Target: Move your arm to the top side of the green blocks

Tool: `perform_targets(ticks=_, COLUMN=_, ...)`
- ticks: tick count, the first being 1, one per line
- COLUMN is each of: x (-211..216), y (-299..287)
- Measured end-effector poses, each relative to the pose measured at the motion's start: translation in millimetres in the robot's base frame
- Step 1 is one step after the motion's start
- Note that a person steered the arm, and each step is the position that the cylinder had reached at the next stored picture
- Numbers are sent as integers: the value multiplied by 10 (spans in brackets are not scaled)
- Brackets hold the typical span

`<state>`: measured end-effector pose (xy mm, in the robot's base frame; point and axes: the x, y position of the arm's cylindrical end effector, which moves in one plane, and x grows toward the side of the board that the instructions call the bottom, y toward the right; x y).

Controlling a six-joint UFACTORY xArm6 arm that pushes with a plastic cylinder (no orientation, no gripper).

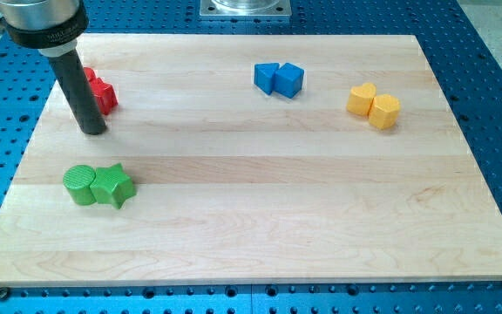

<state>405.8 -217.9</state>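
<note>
My tip (95, 131) was a bare rod end with nothing to spread or pinch; it held nothing and rested on the wooden board (260, 218). The green cylinder (79, 185) and green star (113, 186), touching each other, lay just below it toward the view's bottom, so I judged I already stood at their top side. The red blocks (101, 92) sat just beside my rod, partly hidden behind it. Blue and yellow pairs lay well apart to the view's right.
</note>
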Motion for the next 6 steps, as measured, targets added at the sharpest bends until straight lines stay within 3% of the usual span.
perform_targets(ticks=6, x=2, y=-1)
